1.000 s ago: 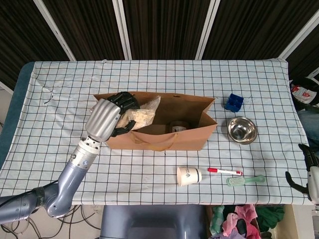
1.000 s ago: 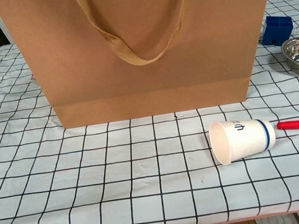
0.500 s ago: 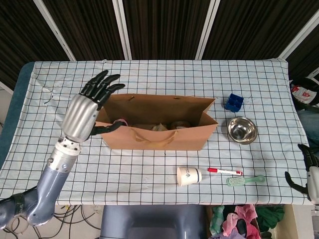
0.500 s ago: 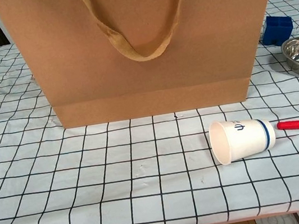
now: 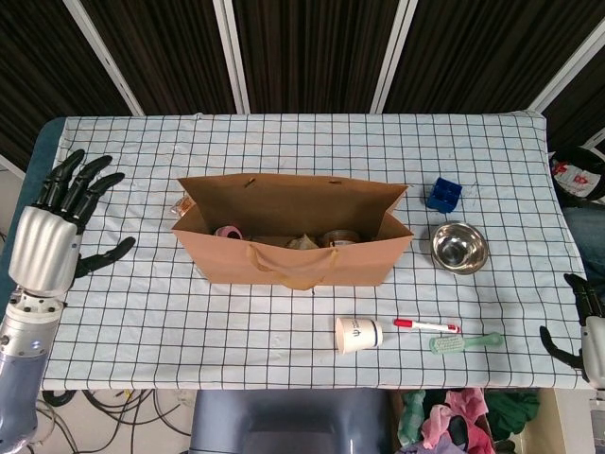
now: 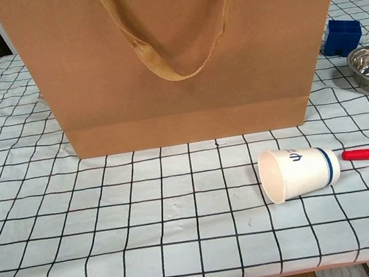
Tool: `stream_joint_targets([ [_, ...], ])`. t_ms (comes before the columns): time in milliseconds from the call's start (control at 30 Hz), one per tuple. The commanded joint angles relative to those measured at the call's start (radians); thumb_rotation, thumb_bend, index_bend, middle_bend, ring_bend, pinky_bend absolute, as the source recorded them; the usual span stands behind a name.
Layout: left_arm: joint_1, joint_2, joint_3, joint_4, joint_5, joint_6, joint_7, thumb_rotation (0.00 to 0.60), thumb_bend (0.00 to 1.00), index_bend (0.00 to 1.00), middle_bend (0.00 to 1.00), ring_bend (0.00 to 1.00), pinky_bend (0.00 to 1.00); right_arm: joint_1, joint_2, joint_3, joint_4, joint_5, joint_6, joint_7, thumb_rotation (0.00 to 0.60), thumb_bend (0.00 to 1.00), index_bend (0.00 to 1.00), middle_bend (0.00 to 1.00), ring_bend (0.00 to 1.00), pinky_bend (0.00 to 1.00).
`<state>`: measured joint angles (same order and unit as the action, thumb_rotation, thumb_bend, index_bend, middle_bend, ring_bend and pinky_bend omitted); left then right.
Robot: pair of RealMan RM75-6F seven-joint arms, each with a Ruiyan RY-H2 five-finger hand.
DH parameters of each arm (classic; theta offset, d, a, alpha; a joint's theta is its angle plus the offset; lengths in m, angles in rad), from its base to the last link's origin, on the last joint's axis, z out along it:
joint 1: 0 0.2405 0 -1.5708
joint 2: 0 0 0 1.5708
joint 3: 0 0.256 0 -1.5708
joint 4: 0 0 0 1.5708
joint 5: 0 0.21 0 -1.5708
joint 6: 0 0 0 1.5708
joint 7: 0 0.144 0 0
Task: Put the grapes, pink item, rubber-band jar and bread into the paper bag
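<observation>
The brown paper bag [image 5: 293,260] stands open at the table's middle, and its front wall [image 6: 179,62] fills the chest view. Inside it I see the pink item [image 5: 227,231] at the left, the wrapped bread [image 5: 302,242] in the middle and the jar [image 5: 340,236] to the right. No grapes show. My left hand [image 5: 49,236] hovers at the table's far left edge, well away from the bag, fingers spread and holding nothing. Only part of my right hand [image 5: 586,326] shows at the right edge, off the table.
Right of the bag sit a blue block [image 5: 442,194] and a steel bowl [image 5: 459,247]. In front lie a tipped paper cup [image 5: 358,334], a red-capped marker [image 5: 427,325] and a green hairbrush [image 5: 465,341].
My left hand let go of the bread, which now lies in the bag. The hand then swung left to the table's edge with fingers spread. The right hand stayed put.
</observation>
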<state>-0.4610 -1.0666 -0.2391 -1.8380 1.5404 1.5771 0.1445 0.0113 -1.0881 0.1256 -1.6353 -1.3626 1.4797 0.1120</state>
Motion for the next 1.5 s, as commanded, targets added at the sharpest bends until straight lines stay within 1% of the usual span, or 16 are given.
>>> stream_joint_targets([
  [33, 0.048, -0.038, 0.068, 0.198, 0.016, -0.011, -0.171, 0.6, 0.09, 0.19, 0.13, 0.0, 0.16, 0.0, 0.0, 0.0, 0.0, 0.0, 0.0, -0.001, 0.6, 0.3, 0.1, 0.09, 0.19, 0.33],
  [100, 0.043, -0.056, 0.072, 0.239, 0.002, -0.037, -0.195, 0.6, 0.09, 0.19, 0.13, 0.0, 0.16, 0.0, -0.001, 0.0, 0.0, 0.0, 0.0, -0.003, 0.6, 0.3, 0.1, 0.09, 0.19, 0.33],
  [233, 0.014, -0.119, 0.07, 0.371, -0.032, -0.107, -0.206, 0.6, 0.09, 0.19, 0.13, 0.0, 0.15, 0.001, -0.001, 0.0, 0.0, 0.0, -0.001, -0.007, 0.6, 0.3, 0.1, 0.09, 0.19, 0.33],
  [367, -0.027, -0.185, 0.065, 0.477, -0.105, -0.23, -0.225, 0.6, 0.09, 0.18, 0.12, 0.0, 0.13, 0.001, -0.001, 0.001, 0.0, 0.003, -0.001, -0.006, 0.6, 0.3, 0.1, 0.09, 0.19, 0.33],
  [400, -0.045, -0.208, 0.06, 0.512, -0.138, -0.283, -0.236, 0.6, 0.09, 0.18, 0.12, 0.0, 0.13, 0.001, -0.001, 0.001, 0.001, 0.003, -0.002, -0.005, 0.6, 0.3, 0.1, 0.09, 0.19, 0.33],
  [500, -0.086, -0.261, 0.04, 0.595, -0.185, -0.366, -0.261, 0.6, 0.09, 0.17, 0.1, 0.0, 0.12, 0.001, -0.001, 0.001, 0.002, 0.004, -0.002, -0.003, 0.6, 0.3, 0.1, 0.09, 0.19, 0.33],
  [633, -0.132, -0.31, 0.021, 0.666, -0.199, -0.43, -0.306, 0.6, 0.07, 0.17, 0.1, 0.0, 0.12, 0.0, -0.001, 0.002, 0.002, 0.004, -0.001, -0.002, 0.6, 0.3, 0.1, 0.09, 0.19, 0.33],
  [800, -0.185, -0.354, 0.018, 0.713, -0.215, -0.516, -0.3, 0.6, 0.05, 0.15, 0.1, 0.0, 0.12, 0.002, -0.002, 0.001, 0.003, 0.004, -0.004, -0.005, 0.6, 0.3, 0.1, 0.09, 0.19, 0.33],
  [1033, -0.264, -0.414, -0.004, 0.77, -0.281, -0.626, -0.168, 0.6, 0.05, 0.15, 0.1, 0.0, 0.12, 0.0, -0.001, 0.001, 0.0, 0.004, -0.001, -0.005, 0.6, 0.3, 0.1, 0.09, 0.19, 0.33],
  [1133, -0.29, -0.442, -0.019, 0.781, -0.319, -0.665, -0.137, 0.6, 0.05, 0.15, 0.09, 0.0, 0.12, 0.001, -0.001, 0.001, 0.002, 0.005, -0.004, -0.004, 0.6, 0.3, 0.1, 0.09, 0.19, 0.33],
  [1400, -0.34, -0.526, -0.036, 0.873, -0.381, -0.733, -0.104, 0.6, 0.05, 0.13, 0.06, 0.0, 0.12, 0.001, -0.001, 0.001, 0.004, 0.005, -0.006, 0.001, 0.6, 0.3, 0.11, 0.09, 0.19, 0.33],
  [1500, -0.354, -0.551, -0.034, 0.906, -0.387, -0.756, -0.108, 0.6, 0.04, 0.13, 0.05, 0.0, 0.08, 0.002, -0.003, 0.004, 0.007, 0.009, -0.006, 0.001, 0.6, 0.3, 0.11, 0.09, 0.19, 0.33],
])
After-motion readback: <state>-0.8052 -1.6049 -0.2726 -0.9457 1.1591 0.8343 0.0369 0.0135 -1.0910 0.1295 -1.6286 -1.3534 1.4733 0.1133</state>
